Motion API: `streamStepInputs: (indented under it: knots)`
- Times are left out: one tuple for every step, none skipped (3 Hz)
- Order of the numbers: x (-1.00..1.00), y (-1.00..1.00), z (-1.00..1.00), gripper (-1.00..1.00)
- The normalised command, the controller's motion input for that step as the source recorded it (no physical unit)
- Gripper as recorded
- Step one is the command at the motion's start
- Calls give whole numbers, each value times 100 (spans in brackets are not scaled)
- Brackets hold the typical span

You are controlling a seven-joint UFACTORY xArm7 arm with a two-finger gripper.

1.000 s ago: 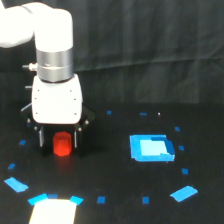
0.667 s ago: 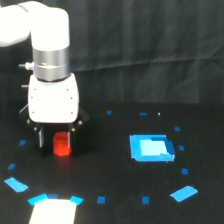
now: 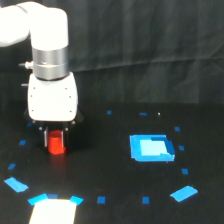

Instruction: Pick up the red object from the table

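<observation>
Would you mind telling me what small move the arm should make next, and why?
Probably a straight lift. The hand sits low over the red object, whose top is tucked between its dark fingers, and the block looks to be resting on the table. Whether the grip is firm cannot be told, so rise slowly.

Tool (image 3: 56, 141) and red object (image 3: 56, 143) now higher.

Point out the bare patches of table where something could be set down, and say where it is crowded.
Widest free stretch: the black table between the red object and the blue square. The strip behind the blue square also looks open. Crowded: under the gripper, and the near edge, by the white patch and blue tape pieces.
</observation>
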Motion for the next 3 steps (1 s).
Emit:
streamStepInputs:
  knots:
    - [27, 4, 100, -64]
    - [15, 22, 100, -95]
    - [19, 36, 100, -100]
